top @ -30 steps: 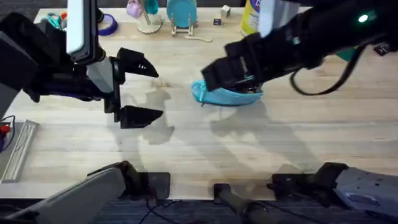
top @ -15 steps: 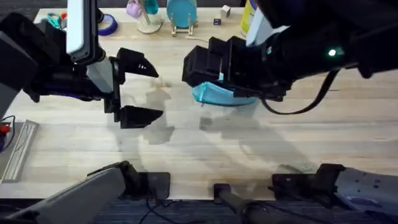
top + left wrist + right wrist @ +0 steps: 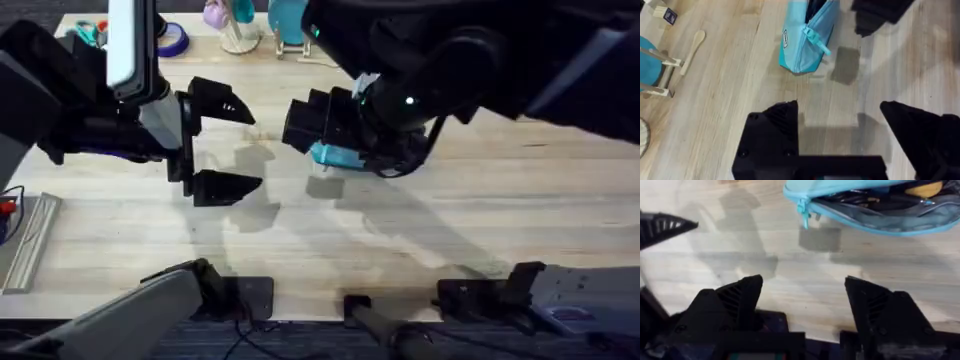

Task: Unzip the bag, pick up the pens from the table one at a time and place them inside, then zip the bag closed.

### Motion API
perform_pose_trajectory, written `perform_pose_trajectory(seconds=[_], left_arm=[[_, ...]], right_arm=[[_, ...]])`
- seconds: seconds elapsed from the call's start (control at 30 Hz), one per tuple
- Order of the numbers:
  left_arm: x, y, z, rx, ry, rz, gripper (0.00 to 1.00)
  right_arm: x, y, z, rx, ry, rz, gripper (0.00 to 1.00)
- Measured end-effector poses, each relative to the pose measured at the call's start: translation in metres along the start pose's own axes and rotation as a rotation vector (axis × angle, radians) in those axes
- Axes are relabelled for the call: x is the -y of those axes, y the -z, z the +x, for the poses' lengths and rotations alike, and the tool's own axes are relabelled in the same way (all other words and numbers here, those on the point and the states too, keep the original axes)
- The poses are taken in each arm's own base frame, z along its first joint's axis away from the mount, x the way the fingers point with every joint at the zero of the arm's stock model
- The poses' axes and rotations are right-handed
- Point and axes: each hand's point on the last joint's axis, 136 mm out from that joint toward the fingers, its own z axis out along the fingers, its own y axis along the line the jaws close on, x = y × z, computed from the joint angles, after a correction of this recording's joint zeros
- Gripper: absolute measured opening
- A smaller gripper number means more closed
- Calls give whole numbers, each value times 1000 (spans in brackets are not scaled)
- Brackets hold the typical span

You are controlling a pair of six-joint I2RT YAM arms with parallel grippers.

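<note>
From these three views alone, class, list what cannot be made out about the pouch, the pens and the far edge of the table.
- Overhead: most of the bag is covered by the right arm.
- Right wrist: the bag is open with dark items inside, cut off by the frame edge; the pen count is unreadable.
- Left wrist: the bag's far end is cut off by the frame edge.
- Overhead: items along the table's far edge are partly blocked by both arms.

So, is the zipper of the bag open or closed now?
Open. In the right wrist view the bag gapes along its top, with dark items visible inside.
</note>
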Motion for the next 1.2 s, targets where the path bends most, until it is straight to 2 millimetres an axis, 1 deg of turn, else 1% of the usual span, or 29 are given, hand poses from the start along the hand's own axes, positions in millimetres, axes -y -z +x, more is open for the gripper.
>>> perform_pose_trajectory(seconds=[0.17,0.43,0.6,0.87,1.07,1.2], left_arm=[[0,0,0,0,0,0,993],[0,0,0,0,0,0,993],[0,0,0,0,0,0,993],[0,0,0,0,0,0,993],[0,0,0,0,0,0,993],[0,0,0,0,0,0,993]], right_arm=[[-1,-14,-5,11,-14,28,996],[-14,-48,-13,16,-29,35,996],[-12,-65,-20,44,-41,74,996],[-13,-72,-42,163,-53,94,996],[-7,-87,-45,176,-49,142,988],[-6,-93,-47,181,-48,157,922]])
